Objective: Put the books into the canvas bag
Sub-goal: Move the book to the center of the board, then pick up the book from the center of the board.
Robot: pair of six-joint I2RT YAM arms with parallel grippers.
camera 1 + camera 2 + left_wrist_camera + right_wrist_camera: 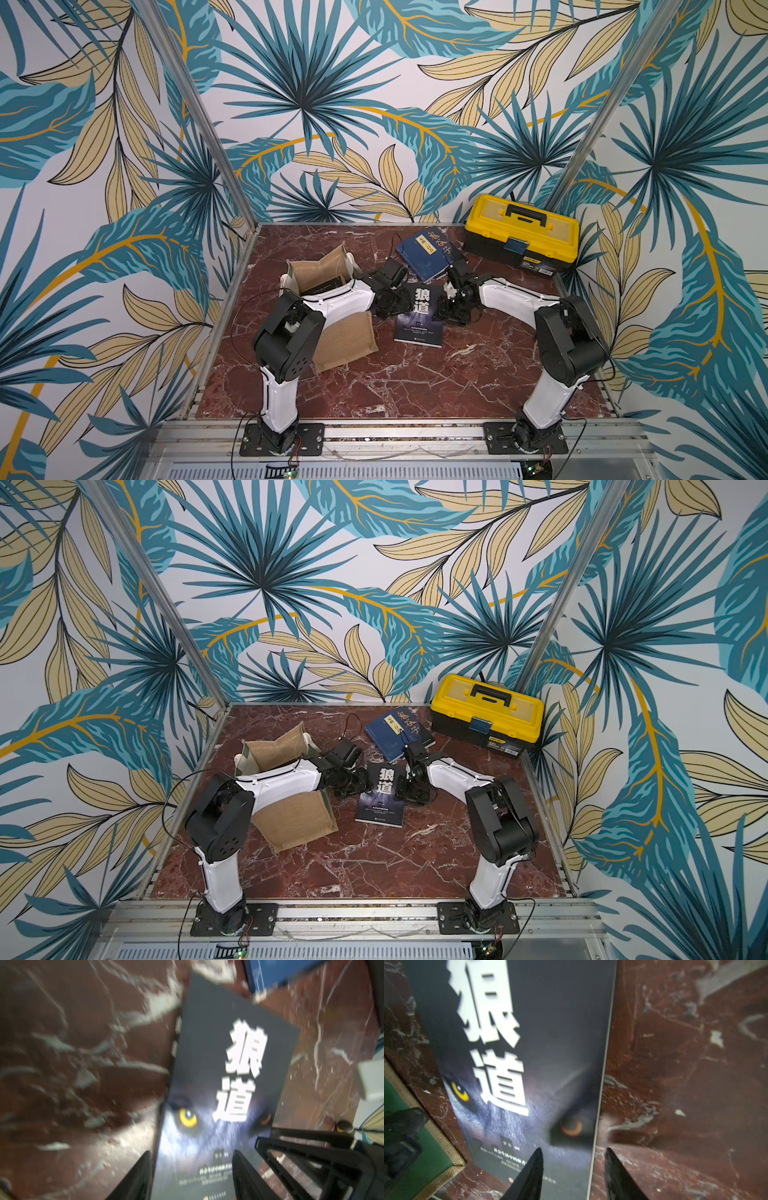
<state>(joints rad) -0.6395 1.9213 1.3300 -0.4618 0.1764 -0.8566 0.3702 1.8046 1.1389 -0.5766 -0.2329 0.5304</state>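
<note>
Left gripper (192, 1153), right gripper (573, 1149): being held parted, empty.
Dark book (419, 316): edges being straddled; square closing is being advised.

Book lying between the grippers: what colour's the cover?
The book is dark grey-black with white title and amber wolf eyes; clearest in the right wrist view.

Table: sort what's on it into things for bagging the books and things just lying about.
For the job:
canvas bag
wolf-cover book
blue books

Just lying about:
yellow toolbox
</note>
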